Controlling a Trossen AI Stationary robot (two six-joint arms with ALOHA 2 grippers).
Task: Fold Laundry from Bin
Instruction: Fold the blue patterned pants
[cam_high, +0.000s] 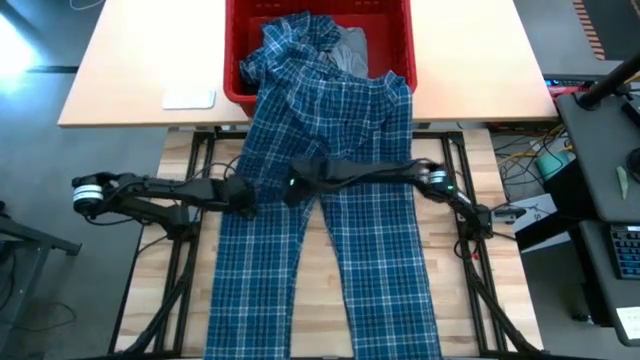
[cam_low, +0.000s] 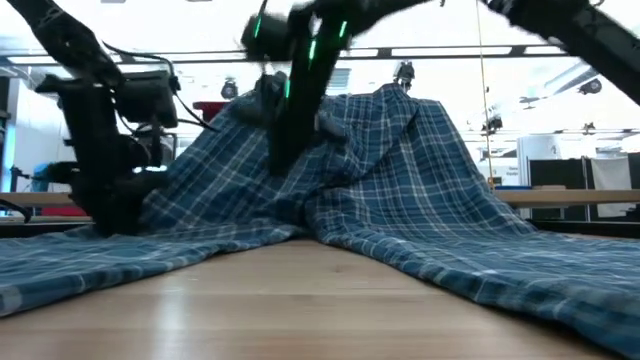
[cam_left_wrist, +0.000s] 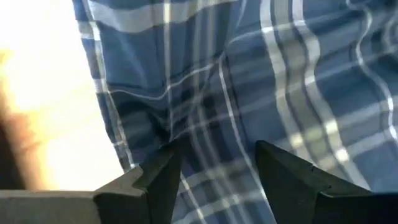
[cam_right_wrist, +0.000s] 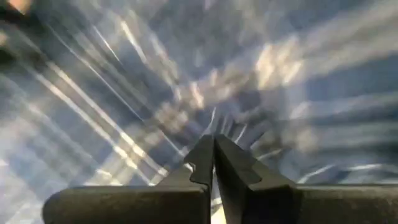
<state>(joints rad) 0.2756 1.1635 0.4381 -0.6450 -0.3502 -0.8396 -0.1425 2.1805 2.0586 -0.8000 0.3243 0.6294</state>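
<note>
A blue-and-white plaid garment with two long legs trails out of the red bin, over its near rim and down the wooden table to the near edge. A grey piece of laundry lies inside the bin. My right gripper is shut above the plaid cloth at its middle, where the two legs part. My left gripper is open at the garment's left edge, fingers pointing steeply down, one on either side of a cloth fold. My right gripper holds nothing between its shut fingertips, coming slanting down from the table's right. The cloth lies below the fingers; the legs stay on the table. My left gripper: I cannot tell whether its fingers touch the cloth.
A white flat thing lies on the tan table left of the bin. Bare wood shows between the garment's legs and at both sides. Cables and equipment crowd the floor at the right.
</note>
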